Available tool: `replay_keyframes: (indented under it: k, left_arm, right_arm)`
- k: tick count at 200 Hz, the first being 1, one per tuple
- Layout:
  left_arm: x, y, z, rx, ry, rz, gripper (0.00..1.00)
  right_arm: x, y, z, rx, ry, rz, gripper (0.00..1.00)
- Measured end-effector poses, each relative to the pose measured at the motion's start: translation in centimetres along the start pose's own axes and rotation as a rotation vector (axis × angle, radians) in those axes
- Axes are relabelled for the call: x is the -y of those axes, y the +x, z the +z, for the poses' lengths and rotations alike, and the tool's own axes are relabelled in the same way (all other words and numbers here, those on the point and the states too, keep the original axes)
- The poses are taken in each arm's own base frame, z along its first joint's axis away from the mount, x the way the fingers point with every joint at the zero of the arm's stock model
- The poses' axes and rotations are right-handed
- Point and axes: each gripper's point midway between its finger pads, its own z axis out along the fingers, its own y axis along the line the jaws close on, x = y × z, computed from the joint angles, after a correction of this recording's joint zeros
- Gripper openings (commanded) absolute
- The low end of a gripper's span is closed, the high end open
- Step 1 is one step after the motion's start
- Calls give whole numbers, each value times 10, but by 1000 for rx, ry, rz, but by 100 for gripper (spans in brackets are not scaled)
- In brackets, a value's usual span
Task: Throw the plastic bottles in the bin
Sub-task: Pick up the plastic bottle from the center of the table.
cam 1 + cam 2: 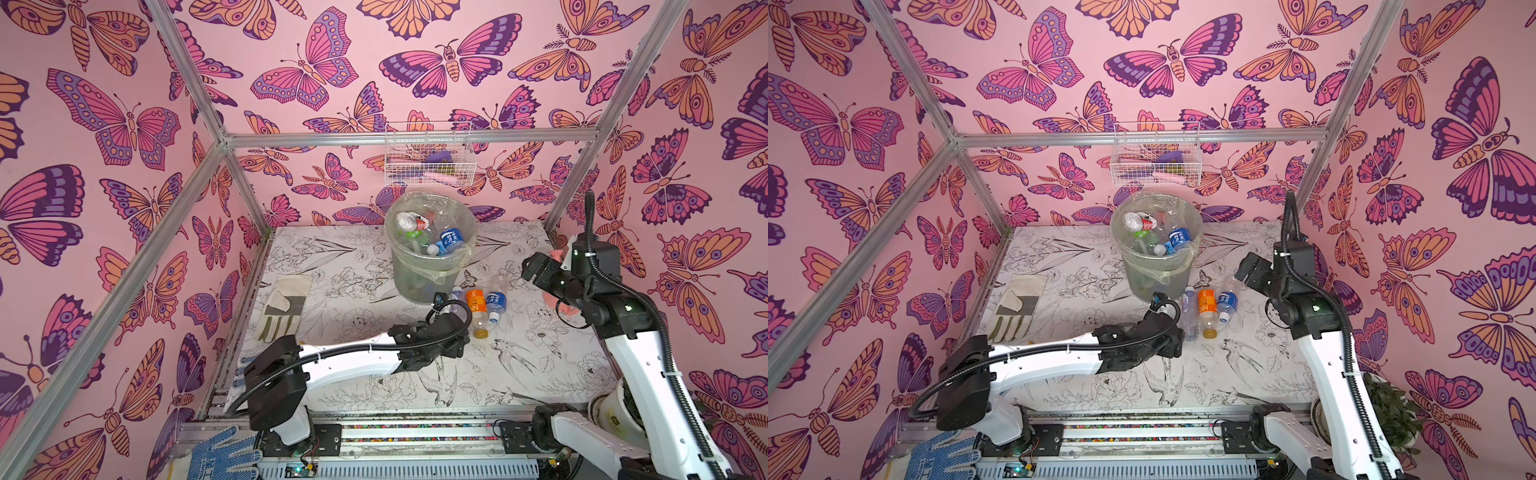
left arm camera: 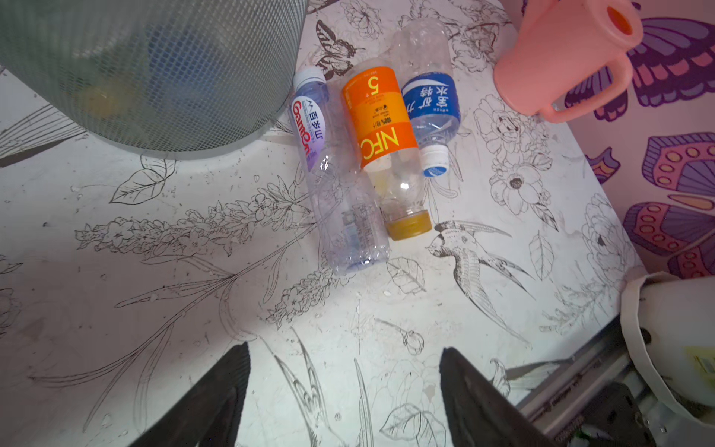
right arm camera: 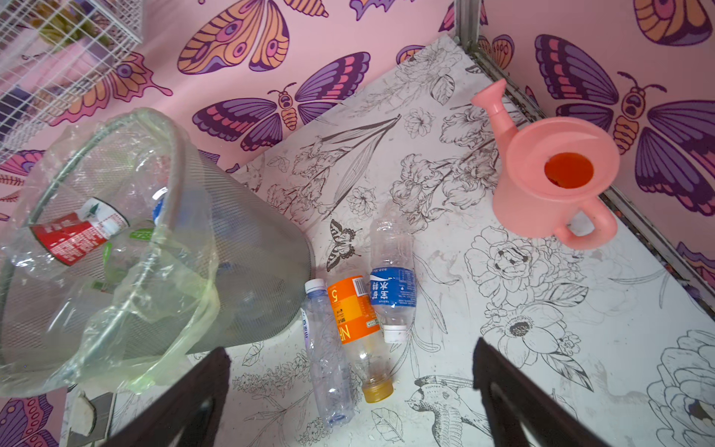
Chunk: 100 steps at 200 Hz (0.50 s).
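Well along, by the look of it. Already in the bin [image 1: 415,282]: a heap of plastic bottles [image 1: 451,240], blue, red and green labels among them; no counting them through the liner [image 3: 174,302]. Left on the table [image 1: 357,307], just beside the bin's foot: three more. Purple-labelled bottle [image 2: 332,174], orange-labelled bottle [image 2: 381,116], blue-labelled bottle [image 2: 431,100]. Lie side by side, touching, purple's cap toward the bin, the other two caps away from it. No others spotted on the surface in both top views.

Left gripper [image 2: 344,352]: jaws parted, nothing between them. Hangs low over the table, short of the purple-labelled bottle's base; no contact. Nearest of the three, roughly in line with the gap. Probably the next pick.

Right gripper [image 3: 350,348]: jaws spread wide, empty. Sits raised to the right of the trio, looking down; orange-labelled bottle about centred between the jaws in the wrist view, apart from them.
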Motion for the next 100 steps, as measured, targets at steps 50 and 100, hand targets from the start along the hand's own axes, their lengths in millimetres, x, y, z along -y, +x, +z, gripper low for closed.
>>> replay_keyframes:
  k: [50,100]
  left_arm:
    - [8,10,47,-19,-62,7,70]
    - [20,9,73,-20,-70,17,69]
  right_arm:
    - [21,5,1,16,37,54,99]
    - [35,21,15,-14,71,75,99]
